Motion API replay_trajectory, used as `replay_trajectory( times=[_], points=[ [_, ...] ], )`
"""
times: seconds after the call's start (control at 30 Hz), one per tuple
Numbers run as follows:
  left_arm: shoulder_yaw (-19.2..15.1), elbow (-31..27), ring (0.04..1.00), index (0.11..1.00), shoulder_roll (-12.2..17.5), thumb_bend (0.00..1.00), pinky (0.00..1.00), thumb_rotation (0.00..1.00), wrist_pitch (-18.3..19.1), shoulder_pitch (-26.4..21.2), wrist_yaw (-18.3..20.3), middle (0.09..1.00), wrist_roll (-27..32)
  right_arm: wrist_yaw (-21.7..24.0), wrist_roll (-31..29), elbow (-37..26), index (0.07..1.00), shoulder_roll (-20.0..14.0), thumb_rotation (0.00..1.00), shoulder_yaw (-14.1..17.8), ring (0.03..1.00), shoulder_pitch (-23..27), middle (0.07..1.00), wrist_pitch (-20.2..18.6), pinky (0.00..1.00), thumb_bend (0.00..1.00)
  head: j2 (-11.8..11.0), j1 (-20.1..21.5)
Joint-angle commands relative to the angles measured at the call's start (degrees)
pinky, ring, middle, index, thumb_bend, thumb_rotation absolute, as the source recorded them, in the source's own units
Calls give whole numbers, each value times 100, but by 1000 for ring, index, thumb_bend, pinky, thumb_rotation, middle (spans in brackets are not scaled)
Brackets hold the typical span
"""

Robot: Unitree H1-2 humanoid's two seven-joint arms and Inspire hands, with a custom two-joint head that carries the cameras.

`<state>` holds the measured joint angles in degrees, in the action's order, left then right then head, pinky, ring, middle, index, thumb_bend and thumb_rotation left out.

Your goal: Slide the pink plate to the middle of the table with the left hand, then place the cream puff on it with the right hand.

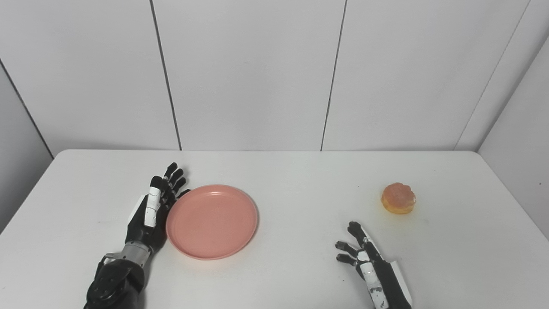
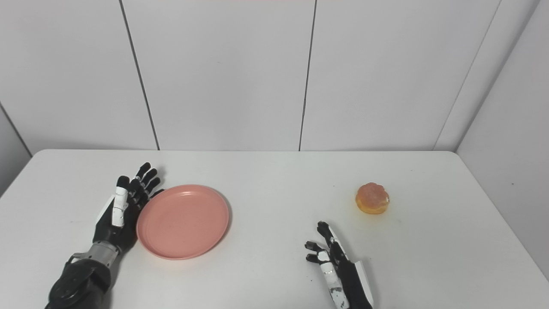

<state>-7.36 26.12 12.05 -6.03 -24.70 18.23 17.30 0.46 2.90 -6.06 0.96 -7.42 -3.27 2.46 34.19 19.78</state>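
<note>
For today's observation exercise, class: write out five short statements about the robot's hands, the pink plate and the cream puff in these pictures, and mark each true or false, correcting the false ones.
1. The left hand stands edge-on against the left rim of the pink plate. True.
2. The cream puff lies on the plate. False: it sits on the white table, far to the plate's right.
3. The right hand holds the cream puff. False: it is open, empty and nearer than the puff.
4. The plate is empty. True.
5. The plate is stacked on a second plate. False: only one plate shows.
</note>
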Motion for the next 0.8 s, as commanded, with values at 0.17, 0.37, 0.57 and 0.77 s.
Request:
replay_trajectory(
  times=[0.17, 0.37, 0.57, 0.77],
  points=[
    [88, -287, 1000, 1000, -89, 1000, 969, 929, 190, -103, 142, 1000, 124, 39, 254, 10, 924, 198, 986, -253, 810, 110, 947, -182, 724, 824, 18, 525],
    [167, -553, 995, 997, -82, 1000, 897, 953, 463, -138, -28, 1000, -45, -97, 499, 98, 914, 336, 983, -344, 789, 208, 932, -159, 697, 814, 63, 931],
    [237, -1183, 964, 998, -145, 981, 897, 998, 1228, -69, -456, 993, -294, -208, 714, 177, 912, 453, 994, -411, 786, 286, 929, -180, 687, 813, 70, 1245],
    [261, -1679, 957, 991, -249, 903, 900, 1000, 1742, 20, -667, 991, -310, -270, 841, 250, 909, 492, 1000, -437, 791, 337, 927, -146, 687, 809, 56, 1300]
  ],
)
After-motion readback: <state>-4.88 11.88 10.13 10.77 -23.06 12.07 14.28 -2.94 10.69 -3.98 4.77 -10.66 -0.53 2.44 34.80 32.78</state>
